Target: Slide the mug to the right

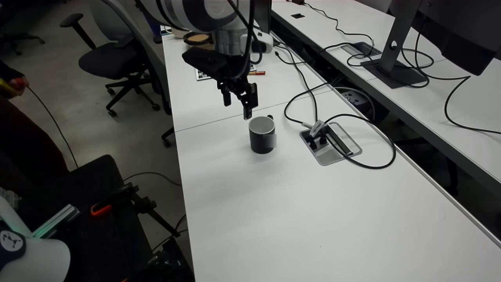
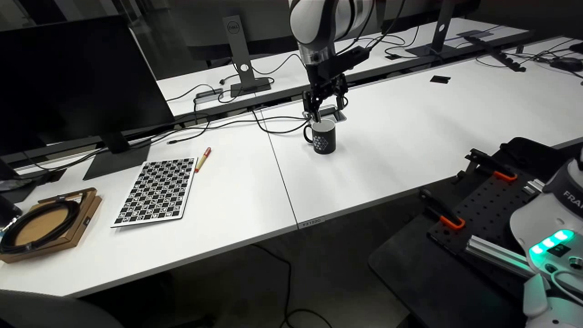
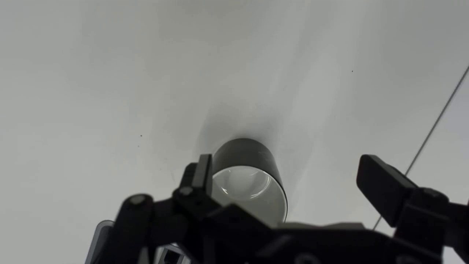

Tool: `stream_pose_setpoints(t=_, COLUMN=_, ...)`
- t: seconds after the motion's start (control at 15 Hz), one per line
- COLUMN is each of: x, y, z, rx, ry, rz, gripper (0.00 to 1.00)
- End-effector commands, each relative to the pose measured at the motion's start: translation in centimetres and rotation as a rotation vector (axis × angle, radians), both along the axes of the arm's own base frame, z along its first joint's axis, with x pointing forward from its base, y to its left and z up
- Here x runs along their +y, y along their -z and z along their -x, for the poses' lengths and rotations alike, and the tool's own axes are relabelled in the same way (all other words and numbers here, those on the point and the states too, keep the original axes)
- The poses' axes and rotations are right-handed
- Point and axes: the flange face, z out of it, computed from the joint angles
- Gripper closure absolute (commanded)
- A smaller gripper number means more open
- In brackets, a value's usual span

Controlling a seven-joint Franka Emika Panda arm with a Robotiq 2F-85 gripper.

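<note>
A dark mug [image 1: 260,138] with a pale interior stood upright on a white table [image 1: 313,227] as a black gripper [image 1: 237,111] hung close to its rim, fingers [image 3: 381,187] spread wide apart. In the wrist view the mug's mouth showed low in the middle, partly covered by the finger on the left; whether that finger touched it could not be told. In an exterior view, a recessed socket panel [image 1: 329,157] trailing black cables [image 1: 375,167] sat to the mug's right, a little apart. In an exterior view, the mug's loop handle [image 2: 306,133] pointed left, a pale pattern marked the mug's near side, and a thin seam [image 2: 279,168] crossed the table to its left. Past that seam, farther left, lay a red-and-yellow marker [image 2: 203,159] just beside a board [image 2: 159,191] printed with black and white squares, then a cardboard box [image 2: 86,222] bearing a coil of black cable [image 2: 70,221]. At the left of the scene, a large dark monitor [image 2: 77,86] stood on the far side of the board and box.
</note>
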Motion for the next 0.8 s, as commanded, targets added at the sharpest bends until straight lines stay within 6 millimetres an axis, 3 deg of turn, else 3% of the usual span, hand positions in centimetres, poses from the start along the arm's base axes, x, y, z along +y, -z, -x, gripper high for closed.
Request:
stream_pose_setpoints(t=0.0, x=-1.7, y=3.6, z=-2.4, rx=0.006, ry=0.029, rz=-0.045, gripper=0.00)
stream_pose_setpoints(t=0.13, x=-2.9, y=4.5, z=-3.4, rx=0.004, ry=0.052, rz=-0.044, gripper=0.00)
stream_pose_setpoints(t=0.2, x=-3.0, y=4.0, z=-3.5, rx=0.011, ry=0.052, rz=-0.048, gripper=0.00)
stream_pose_setpoints(t=0.27, x=-2.5, y=4.0, z=-2.1, rx=0.015, ry=0.050, rz=-0.024, gripper=0.00)
stream_pose_setpoints(t=0.73, x=-2.8, y=4.2, z=-2.8, rx=-0.029, ry=0.068, rz=-0.040, gripper=0.00)
